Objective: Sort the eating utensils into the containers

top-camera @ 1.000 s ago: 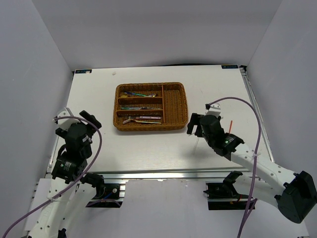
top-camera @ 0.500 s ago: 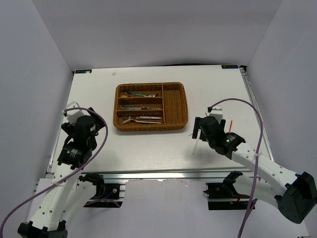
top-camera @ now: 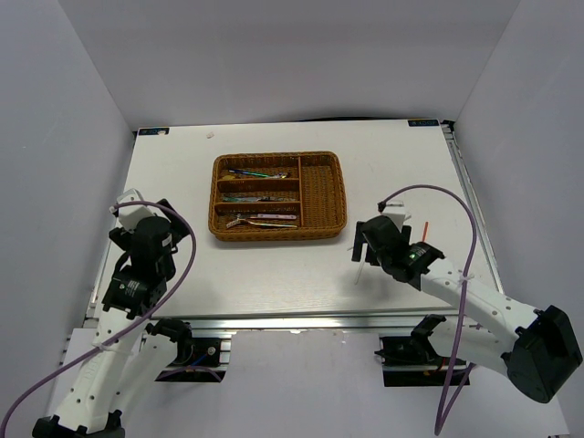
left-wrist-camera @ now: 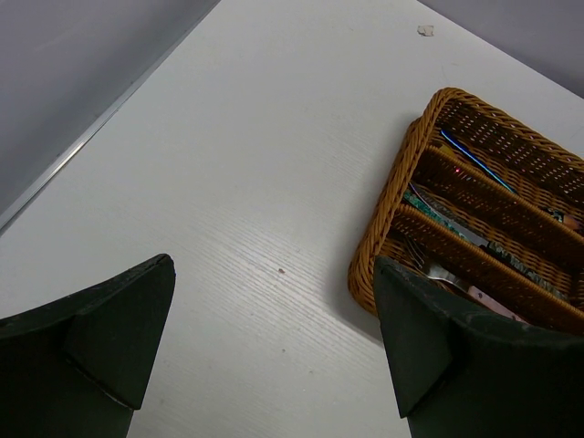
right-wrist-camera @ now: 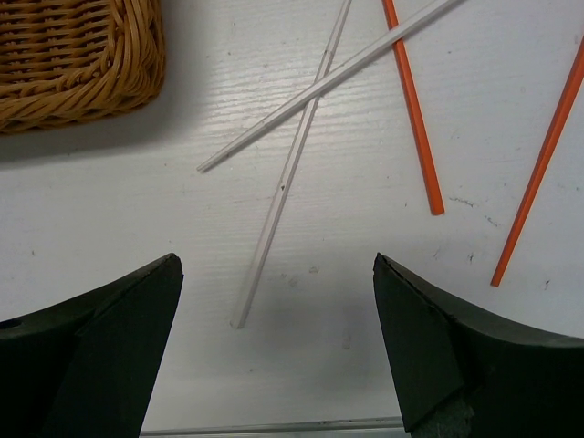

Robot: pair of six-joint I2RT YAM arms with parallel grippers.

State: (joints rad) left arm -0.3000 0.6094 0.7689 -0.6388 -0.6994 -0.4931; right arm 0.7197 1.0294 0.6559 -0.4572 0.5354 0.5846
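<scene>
Right pincer gaping over loose chopsticks beside the wicker tray

Both dark jaws of the right pincer stand fully apart and hold nothing. It hangs above the white worktop, toward the right of its near edge. Beneath it lie two thin white chopsticks, crossed like a narrow X, just off the tray's near right corner. Beside them, farther toward the worktop's right edge, lie two orange chopsticks, apart from each other and flat on the surface.

The tray is brown woven wicker, rectangular, sitting at the middle of the worktop toward its far edge. Three long slots on its left side hold slim iridescent cutlery; the single pieces are too small to tell apart.

The left pincer is also spread wide and empty, near the worktop's left edge.
</scene>
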